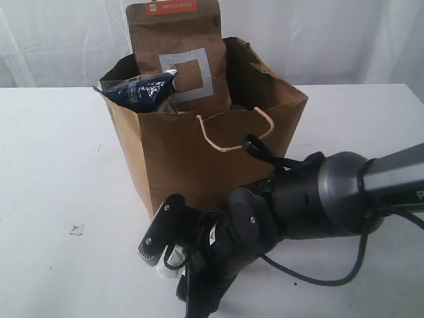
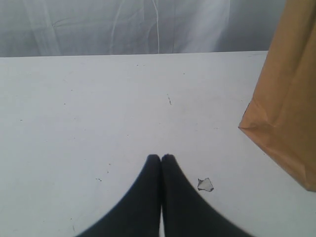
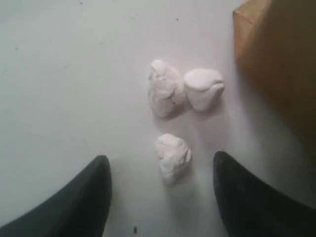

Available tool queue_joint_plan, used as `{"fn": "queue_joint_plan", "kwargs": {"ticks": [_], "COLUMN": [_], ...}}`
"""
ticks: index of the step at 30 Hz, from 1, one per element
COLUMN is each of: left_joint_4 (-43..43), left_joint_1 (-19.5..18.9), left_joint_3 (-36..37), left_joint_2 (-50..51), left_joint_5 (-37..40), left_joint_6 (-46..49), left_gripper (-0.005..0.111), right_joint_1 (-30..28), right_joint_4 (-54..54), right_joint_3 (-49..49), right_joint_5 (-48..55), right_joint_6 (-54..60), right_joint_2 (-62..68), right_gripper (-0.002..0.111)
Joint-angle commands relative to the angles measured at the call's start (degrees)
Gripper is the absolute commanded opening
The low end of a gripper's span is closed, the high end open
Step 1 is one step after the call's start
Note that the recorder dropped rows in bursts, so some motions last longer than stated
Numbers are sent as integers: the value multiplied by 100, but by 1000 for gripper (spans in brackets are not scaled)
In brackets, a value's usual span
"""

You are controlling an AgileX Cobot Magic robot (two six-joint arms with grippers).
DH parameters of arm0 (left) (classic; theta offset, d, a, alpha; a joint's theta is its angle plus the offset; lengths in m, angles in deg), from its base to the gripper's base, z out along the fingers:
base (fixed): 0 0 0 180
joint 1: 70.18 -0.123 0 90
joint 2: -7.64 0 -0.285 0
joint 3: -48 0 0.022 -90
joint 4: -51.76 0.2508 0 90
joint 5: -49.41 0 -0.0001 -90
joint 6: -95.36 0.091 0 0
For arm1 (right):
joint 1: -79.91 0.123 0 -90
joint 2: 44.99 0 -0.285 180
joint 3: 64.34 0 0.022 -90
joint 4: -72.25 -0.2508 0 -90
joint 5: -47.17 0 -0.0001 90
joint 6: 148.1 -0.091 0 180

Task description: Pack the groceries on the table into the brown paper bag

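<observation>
The brown paper bag stands on the counter, with the brown pouch and the dark packet inside it. The right hand is half open at the white lumps beside the bag. The left hand is closed and empty.

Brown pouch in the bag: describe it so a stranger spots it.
Find the tall brown paper bag on the white table. The brown pouch sticks out of its top. Unlike the dark packet beside it, it has an orange strip and grey square outline.
</observation>
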Motion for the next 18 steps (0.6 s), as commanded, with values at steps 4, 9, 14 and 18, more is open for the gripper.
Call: {"fn": "queue_joint_plan", "kwargs": {"ticks": [4,9,14,18], "left_joint_4": [5,5,5,5], "left_joint_1": [-13,-13,-13,-13], "left_joint_3": [21,21,21,21], "left_joint_2": [-27,-27,-27,-27], "left_joint_5": [9,9,9,9], "left_joint_6": [0,0,0,0], "left_gripper": [0,0,0,0], "right_joint_1": [4,4,4,17], "right_joint_4": [19,8,8,8], "right_joint_3": [262,260,219,119], "right_joint_5": [130,230,219,111], "right_joint_6": [35,-222,-689,-965], "right_joint_2": [351,352,196,-91], "right_gripper": [50,23,8,8]}}
